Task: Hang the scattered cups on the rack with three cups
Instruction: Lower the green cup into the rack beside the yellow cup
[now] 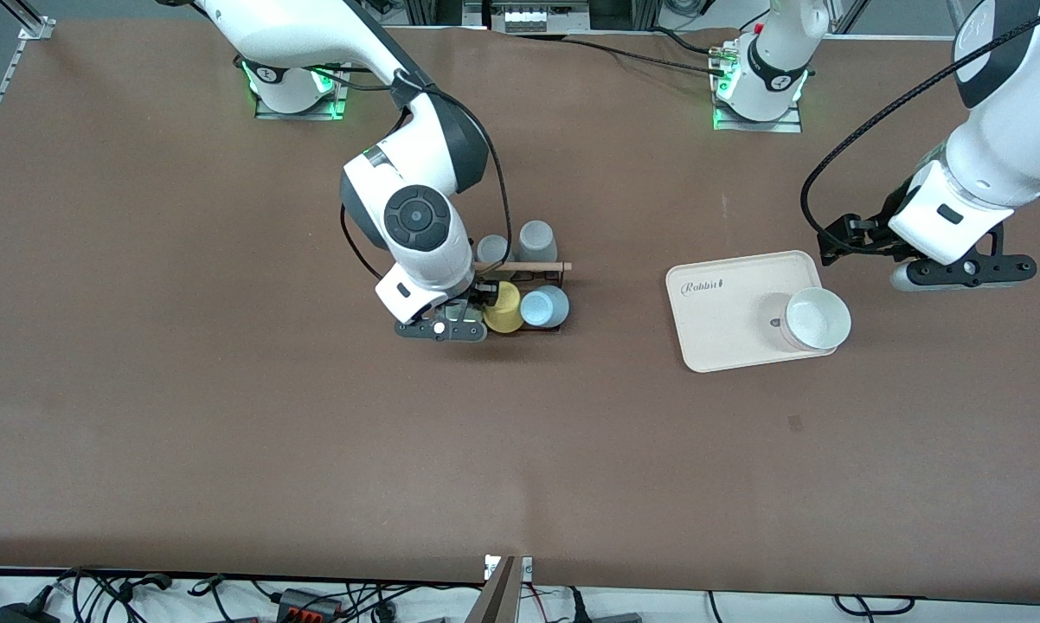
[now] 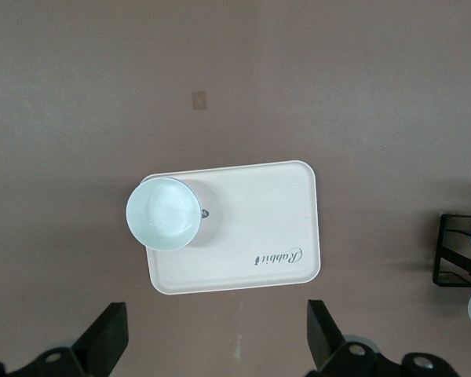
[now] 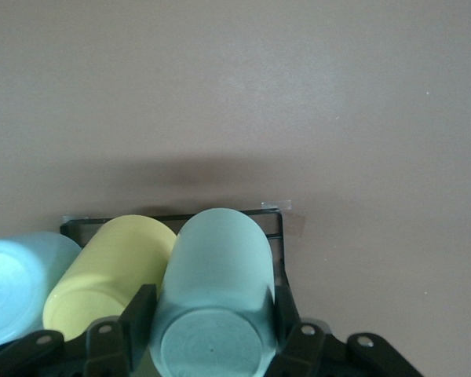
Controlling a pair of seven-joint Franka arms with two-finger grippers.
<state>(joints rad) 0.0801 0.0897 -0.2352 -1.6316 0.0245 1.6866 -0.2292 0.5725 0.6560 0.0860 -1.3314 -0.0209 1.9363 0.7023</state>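
Observation:
The black wire rack [image 1: 558, 285] with its wooden rod [image 1: 533, 266] stands mid-table. A light blue cup [image 1: 544, 306] and a yellow cup [image 1: 504, 308] hang on it. My right gripper [image 1: 466, 310] is at the rack, beside the yellow cup. The right wrist view shows this gripper [image 3: 212, 314] shut on a mint-green cup [image 3: 216, 275], which lies tilted over the rack frame [image 3: 173, 217] next to the yellow cup [image 3: 110, 275]. A pale cup [image 1: 817, 318] stands upright on the cream tray [image 1: 728, 303]. My left gripper [image 2: 213, 345] is open and empty, over the table beside the tray.
Two grey cups [image 1: 537, 235] [image 1: 491, 249] sit by the rack, farther from the front camera than the rod. The tray lies toward the left arm's end of the table, and the pale cup [image 2: 164, 214] sits at one corner of it [image 2: 251, 236].

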